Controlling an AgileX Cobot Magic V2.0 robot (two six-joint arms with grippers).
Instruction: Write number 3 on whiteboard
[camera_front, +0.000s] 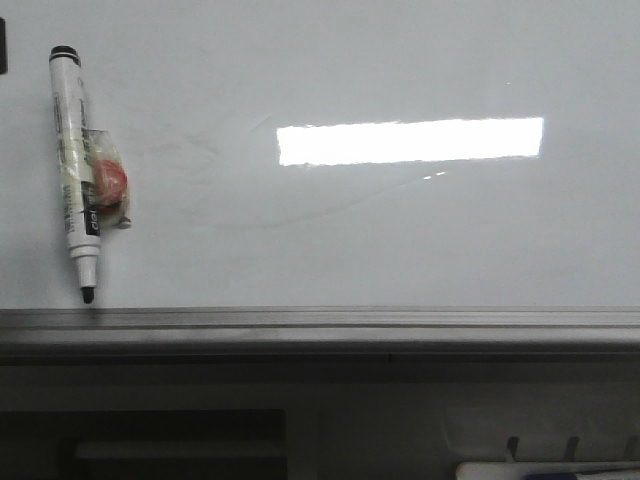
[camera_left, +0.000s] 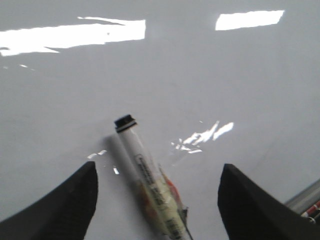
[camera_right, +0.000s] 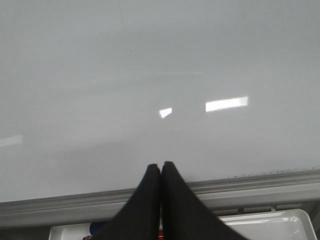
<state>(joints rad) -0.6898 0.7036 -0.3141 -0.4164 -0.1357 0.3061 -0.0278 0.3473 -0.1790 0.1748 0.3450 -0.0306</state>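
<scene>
Front view: marker (camera_front: 79, 170) lies at left of frame on the whiteboard (camera_front: 400, 240), tip down by the grey rail (camera_front: 320, 322), taped pad at mid-barrel; a judgement, staged for pickup.
Number 3: not drawn yet, board bare but for faint smudges.
Left gripper (camera_left: 157, 200): fingers spread wide, still short of the marker, touching nothing I can see.
Right gripper (camera_right: 160, 192): fingers pressed together, empty, over the board's lower edge.
</scene>
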